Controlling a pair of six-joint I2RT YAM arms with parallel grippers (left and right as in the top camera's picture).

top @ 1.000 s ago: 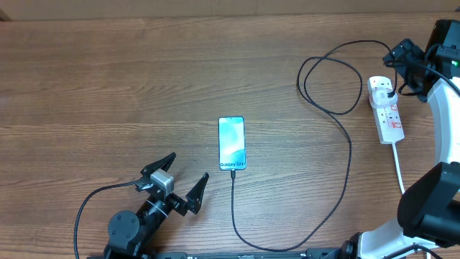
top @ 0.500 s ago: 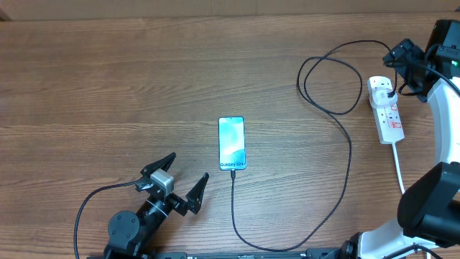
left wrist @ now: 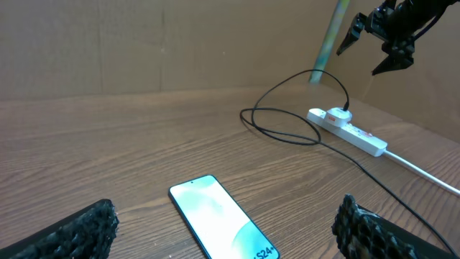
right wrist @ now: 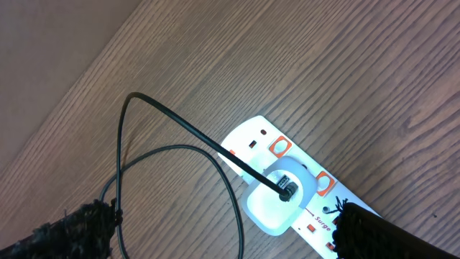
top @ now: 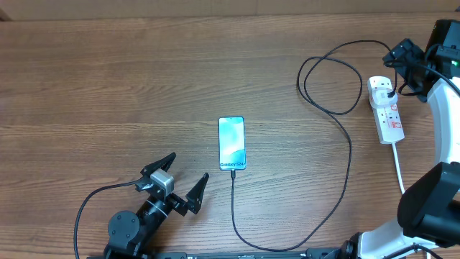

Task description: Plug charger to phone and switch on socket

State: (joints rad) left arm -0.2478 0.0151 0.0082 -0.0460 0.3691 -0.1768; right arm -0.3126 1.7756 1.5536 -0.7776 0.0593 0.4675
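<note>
Tally, 1 counter (top: 108,72): 1 phone (top: 231,144), 1 charger (top: 350,155), 1 socket (top: 389,115) trailing 1 cord (top: 397,162), 1 plug (right wrist: 262,205) seated in it; 2 tools: left tool (top: 185,169), right tool (right wrist: 224,219)

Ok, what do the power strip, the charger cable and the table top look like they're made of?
The power strip looks like hard white plastic, smooth and slightly glossy. The charger cable has a thin black matte sheath, probably rubber or plastic, since it lies in loose loops. The table top shows wood grain with a dull finish; solid wood or laminate, I cannot tell.
</note>
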